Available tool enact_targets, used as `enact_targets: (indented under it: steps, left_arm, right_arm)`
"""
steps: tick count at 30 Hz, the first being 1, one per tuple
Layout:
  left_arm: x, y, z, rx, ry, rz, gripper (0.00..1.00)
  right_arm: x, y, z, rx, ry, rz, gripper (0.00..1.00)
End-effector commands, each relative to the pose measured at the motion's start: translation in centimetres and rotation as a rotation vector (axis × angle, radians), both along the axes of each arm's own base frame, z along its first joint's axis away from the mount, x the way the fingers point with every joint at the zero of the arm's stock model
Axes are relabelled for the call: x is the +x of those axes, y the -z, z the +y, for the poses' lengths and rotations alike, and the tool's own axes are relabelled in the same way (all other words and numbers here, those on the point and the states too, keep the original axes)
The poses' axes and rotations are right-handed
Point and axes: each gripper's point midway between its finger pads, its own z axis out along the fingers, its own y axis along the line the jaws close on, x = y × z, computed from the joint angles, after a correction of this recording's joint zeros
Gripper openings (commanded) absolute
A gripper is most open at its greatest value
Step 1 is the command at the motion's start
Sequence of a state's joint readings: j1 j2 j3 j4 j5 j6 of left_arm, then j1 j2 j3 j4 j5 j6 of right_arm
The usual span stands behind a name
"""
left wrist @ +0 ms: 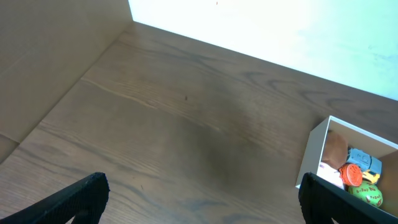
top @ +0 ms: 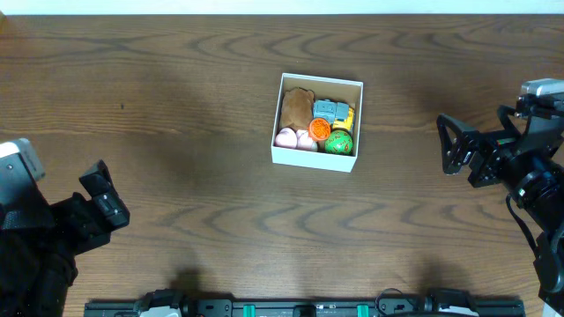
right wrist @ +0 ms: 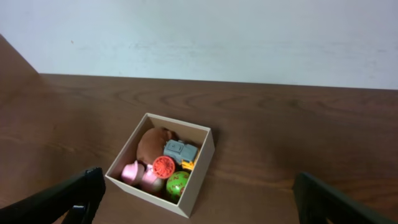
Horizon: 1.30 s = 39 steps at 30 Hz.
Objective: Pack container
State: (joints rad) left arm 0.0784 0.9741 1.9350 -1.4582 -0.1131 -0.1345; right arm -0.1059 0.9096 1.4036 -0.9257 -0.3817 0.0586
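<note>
The container (top: 315, 158), a small white-walled square box, stands at the table's middle. It holds a brown toy (top: 296, 107), a blue-grey toy (top: 330, 111), an orange disc (top: 319, 130), a green ball (top: 338, 143) and pink toys (top: 294, 138). It also shows in the right wrist view (right wrist: 202, 166) and at the right edge of the left wrist view (left wrist: 312, 153). My left gripper (top: 104, 204) is open and empty at the near left. My right gripper (top: 460, 146) is open and empty, right of the container.
The dark wood table (top: 176, 106) ends at a white wall at the back (right wrist: 217, 37). A black rail (top: 300, 308) runs along the front edge.
</note>
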Motion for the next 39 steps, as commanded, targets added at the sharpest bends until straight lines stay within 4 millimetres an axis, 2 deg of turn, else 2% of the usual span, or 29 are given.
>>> enact_targets:
  steps: [1, 7, 13, 18, 20, 23, 29, 35, 39]
  left_arm:
    - [0.0, -0.1, 0.4, 0.001, -0.024, -0.002, 0.98]
    - [0.0, -0.1, 0.4, 0.001, -0.024, -0.002, 0.98]
    - [0.0, -0.1, 0.4, 0.001, -0.024, -0.002, 0.98]
    - [0.0, -0.1, 0.4, 0.001, -0.024, -0.002, 0.98]
    - [0.0, -0.1, 0.4, 0.001, -0.024, -0.002, 0.98]
    - [0.0, -0.1, 0.4, 0.001, -0.024, -0.002, 0.98]
    - [0.0, -0.1, 0.4, 0.001, -0.024, -0.002, 0.98]
    - [0.0, -0.1, 0.4, 0.001, -0.024, -0.002, 0.98]
    - [0.0, -0.1, 0.4, 0.001, -0.024, -0.002, 0.98]
  right_arm:
    - [0.0, -0.6, 0.1, -0.019, -0.005, -0.025, 0.99]
    - [0.1, -0.7, 0.0, -0.024, -0.003, -0.03, 0.99]
    - [0.3, 0.1, -1.7, -0.068, 0.09, -0.008, 0.99]
    - [-1.3, 0.7, -3.5, -0.116, 0.195, -0.039, 0.99]
    - [-2.0, 1.4, -3.5, -0.143, 0.192, -0.071, 0.99]
    - [-3.0, 3.8, -3.3, -0.158, 0.183, -0.108, 0.99]
    - [-4.4, 10.9, -3.2, -0.166, 0.181, -0.114, 0.99]
    - [-4.4, 17.4, -3.2, -0.129, 0.194, -0.078, 0.99]
    - [-4.1, 20.2, -3.2, -0.107, 0.203, -0.079, 0.99]
